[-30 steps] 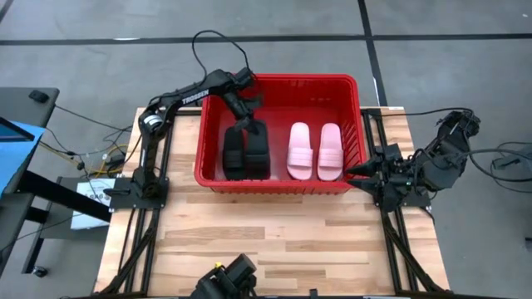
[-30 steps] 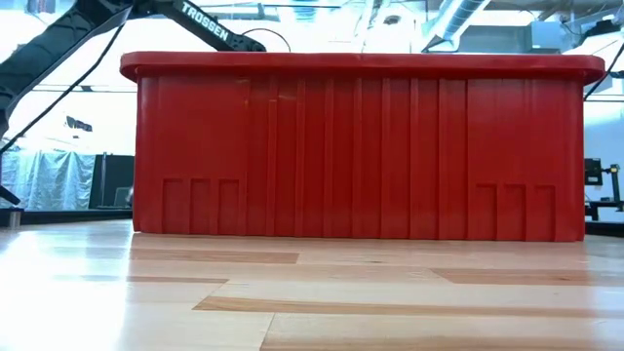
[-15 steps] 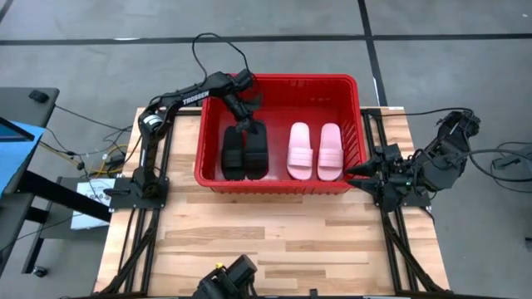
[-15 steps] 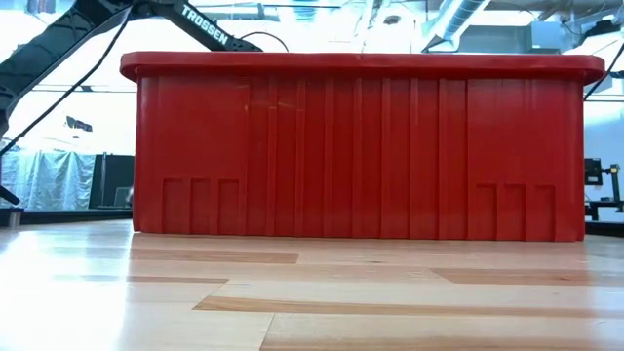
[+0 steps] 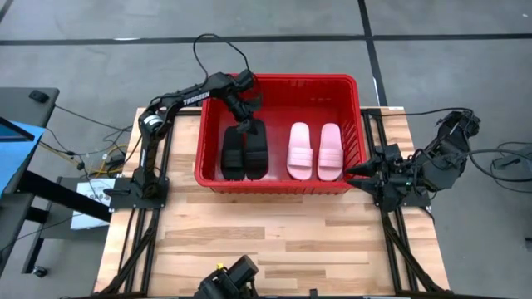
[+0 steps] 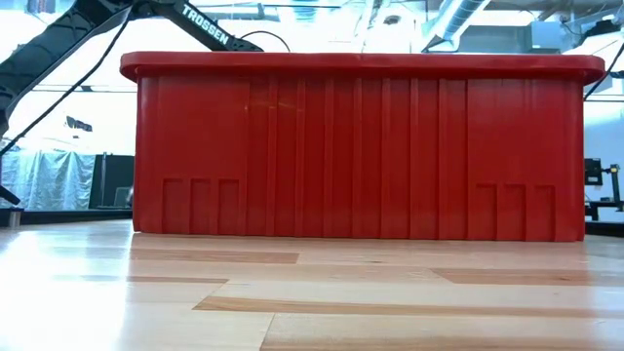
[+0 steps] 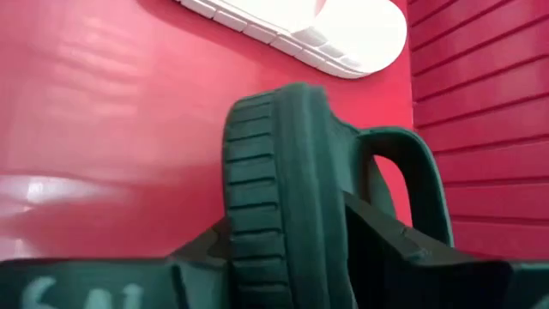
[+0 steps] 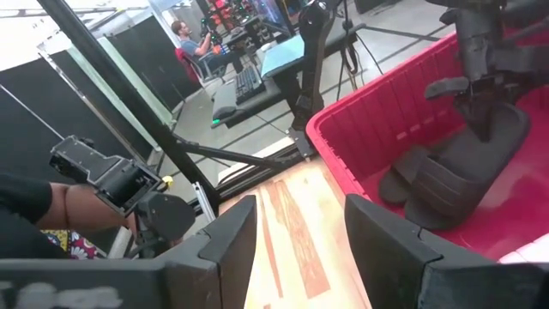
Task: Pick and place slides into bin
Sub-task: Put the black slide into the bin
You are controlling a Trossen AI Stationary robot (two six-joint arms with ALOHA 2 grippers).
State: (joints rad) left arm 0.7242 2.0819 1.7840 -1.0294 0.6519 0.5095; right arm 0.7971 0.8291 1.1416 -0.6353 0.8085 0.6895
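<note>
Red plastic fills the middle of the high view: the bin (image 5: 281,188) sits on the pale wooden worktop (image 5: 274,245), toward its far edge. All four slides lie inside it. The two black slides (image 5: 244,151) rest side by side in the bin's left half, touching along their long edges. The two pink slides (image 5: 315,151) lie parallel in the right half, clear of the black pair.

The left arm reaches over the bin's far left corner and angles down into it, so the left hand (image 5: 247,124) sits at the far end of the black pair, right over the right-hand black slide. In the left wrist view that black slide (image 7: 287,215) stands on its edge between the two dark fingers (image 7: 412,257), ribbed sole facing the camera, and the fingers are opening around it. A pink slide (image 7: 317,26) lies on the red floor beyond it, near the ribbed wall.

In the right wrist view the left hand (image 8: 480,99) shows from farther off, coming down onto the black slides (image 8: 455,176) in the bin (image 8: 369,116).

The right hand (image 5: 362,172) waits outside the bin, just beside its right wall, near the front corner. Its fingers (image 8: 390,236) stand apart with nothing between them.

In the low view only the bin's solid front wall (image 6: 361,146) shows.
</note>
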